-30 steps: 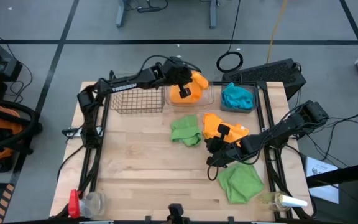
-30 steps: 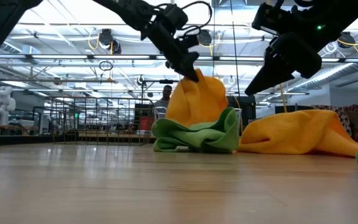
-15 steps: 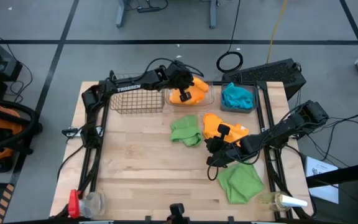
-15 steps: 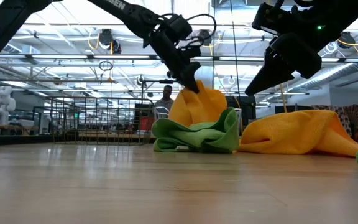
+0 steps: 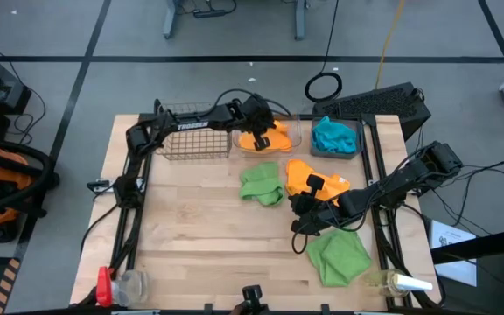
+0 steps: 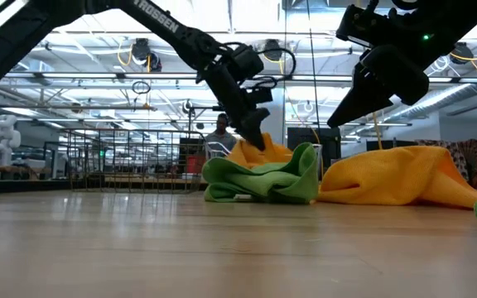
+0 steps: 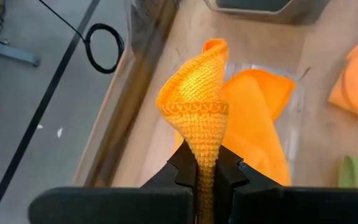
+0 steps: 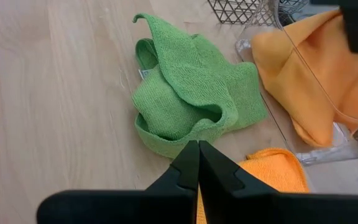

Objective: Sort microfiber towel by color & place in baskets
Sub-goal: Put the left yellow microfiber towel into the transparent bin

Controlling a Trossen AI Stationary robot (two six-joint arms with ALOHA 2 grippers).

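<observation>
From above I see the left tool over the clear tub, clamping an orange towel – partly inside. Left wrist: towel pinched. Right wrist: right tool clenched empty, beside the green towel.

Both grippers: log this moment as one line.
left gripper: shut on orange towel, over clear tub | right gripper: shut, above table near green towel

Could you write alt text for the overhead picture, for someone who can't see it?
The left pincer lowers an orange towel into a clear tub on a wooden table; the right pincer rests at another orange towel.
</observation>
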